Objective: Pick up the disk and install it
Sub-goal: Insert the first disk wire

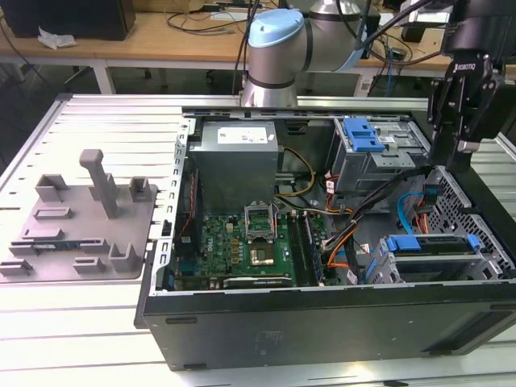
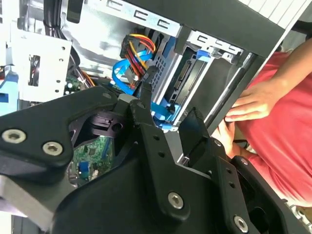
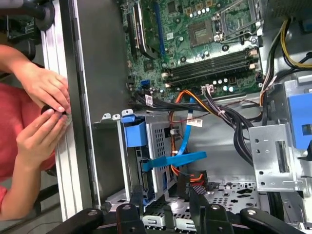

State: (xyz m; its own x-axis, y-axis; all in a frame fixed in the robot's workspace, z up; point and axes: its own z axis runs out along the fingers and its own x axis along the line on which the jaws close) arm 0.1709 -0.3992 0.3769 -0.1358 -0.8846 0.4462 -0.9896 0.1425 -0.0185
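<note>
The disk [image 1: 427,243], framed by its blue carrier, lies in the lower drive cage at the front of the open case on the exterior view's right. The first wrist view shows it edge-on in that cage, with the carrier's blue end [image 3: 134,134] facing up. My gripper [image 1: 451,160] hangs above the case's right wall, over and slightly behind the cage. Its fingers stand apart in both wrist views [image 3: 165,195] [image 2: 168,103], open with nothing between them, and the cage lies just beyond the fingertips.
A blue latch piece [image 1: 363,134] tops the upper grey cage. The motherboard [image 1: 242,242], power supply [image 1: 238,157] and loose cables [image 3: 195,105] crowd the case. A person's hands [image 3: 44,97] are together at the table's edge. A grey fixture plate [image 1: 81,218] lies beside the case.
</note>
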